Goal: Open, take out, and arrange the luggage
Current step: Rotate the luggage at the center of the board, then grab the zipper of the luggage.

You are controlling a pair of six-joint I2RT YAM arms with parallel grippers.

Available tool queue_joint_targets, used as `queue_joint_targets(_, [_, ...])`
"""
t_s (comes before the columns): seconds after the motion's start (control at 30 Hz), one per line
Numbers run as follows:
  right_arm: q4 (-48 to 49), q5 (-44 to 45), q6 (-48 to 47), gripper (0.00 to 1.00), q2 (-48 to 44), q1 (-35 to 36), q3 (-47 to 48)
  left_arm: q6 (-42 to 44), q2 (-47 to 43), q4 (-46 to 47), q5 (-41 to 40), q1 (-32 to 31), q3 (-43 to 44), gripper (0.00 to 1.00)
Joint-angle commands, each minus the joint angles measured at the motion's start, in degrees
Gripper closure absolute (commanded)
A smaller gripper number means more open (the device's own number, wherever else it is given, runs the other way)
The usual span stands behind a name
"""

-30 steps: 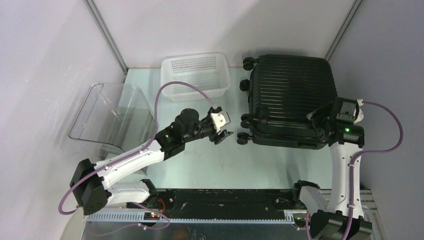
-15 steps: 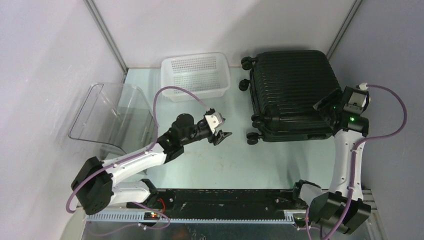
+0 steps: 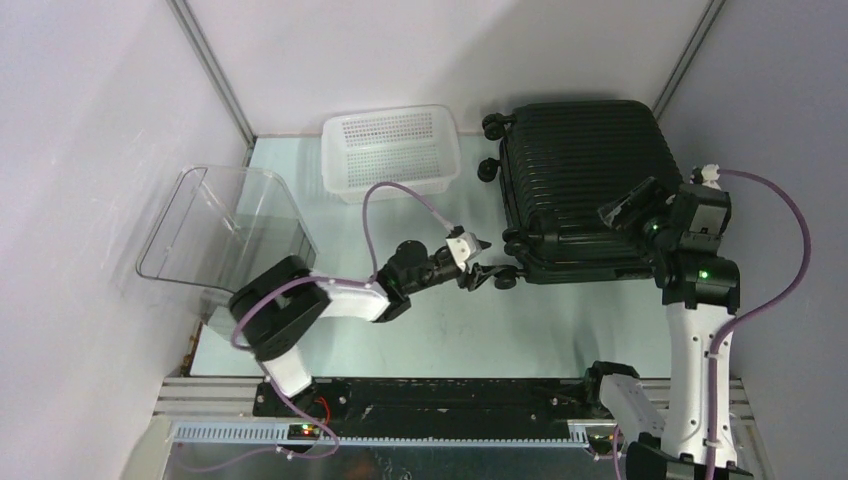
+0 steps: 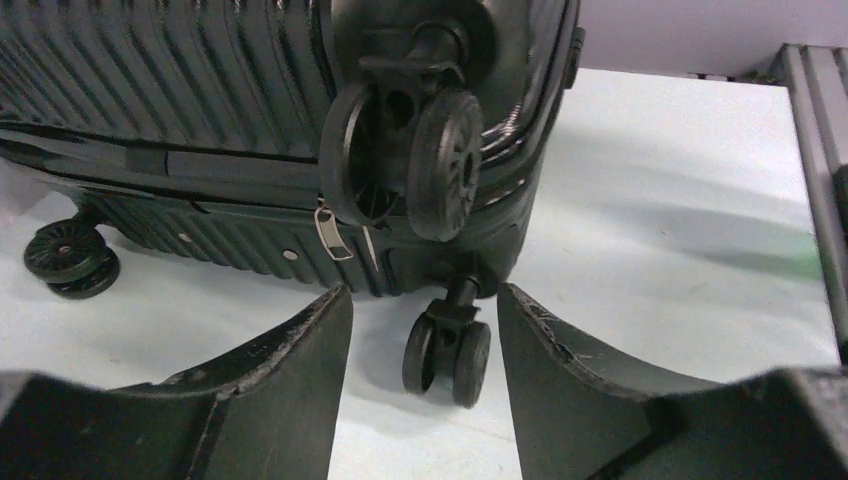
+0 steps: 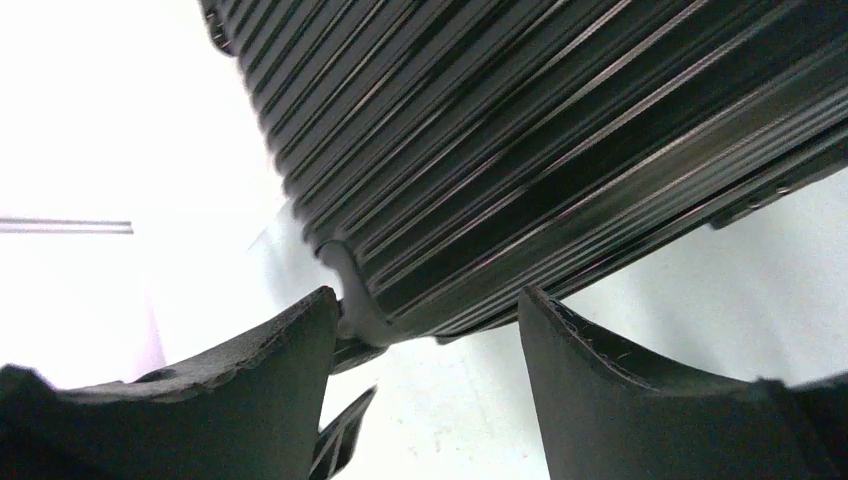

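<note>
Your luggage (image 3: 580,170), a large black hard-shell suitcase with a ribbed shell and rounded corners, lies flat and shut at the back right of the pale bench (image 3: 420,320). Its small black wheels point left towards the white perforated plastic basket (image 3: 388,110). Nothing is out of it yet, so you look to be at the opening step, early in the task.

Your left end effector (image 3: 482,272) sits low at the near-left corner of the case. It is released, its two curved black fingers spread with nothing between them. In its wrist view the fingers frame a little twin caster (image 4: 447,345) resting on the bench. Just above that, a small silver metal zipper pull (image 4: 331,232) hangs on the seam between the two shell halves. The low, level approach makes sense if the pull is what you want. It is thin and lies flat against the glossy plastic, so expect it to slip.

Your right end effector (image 3: 622,212) hovers over the near-right part of the lid, also released and holding nothing. Its camera shows hard, shiny ridges running diagonally, with the rim band beneath. Placed there, it can press down and stop the case skating on the smooth bench.

A clear, curved plastic bin (image 3: 230,220) stands well apart at the far left.
</note>
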Motion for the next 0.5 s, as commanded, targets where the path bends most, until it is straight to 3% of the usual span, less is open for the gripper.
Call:
queue_joint_targets(0.0, [1.0, -2.3, 2.8, 0.31, -1.4, 2.4, 2.1, -5.9, 7.6, 15.5, -2.5, 0.0, 5.0, 0.40])
queue_joint_targets(0.2, [2.7, -4.5, 5.6, 0.32, -2.3, 3.4, 2.1, -7.2, 17.1, 18.9, -2.5, -0.3, 10.7, 0.45])
queue_joint_targets(0.47, [5.3, -7.0, 7.9, 0.32, -3.6, 3.8, 2.0, -8.3, 22.2, 21.3, -1.5, -0.3, 12.4, 0.53])
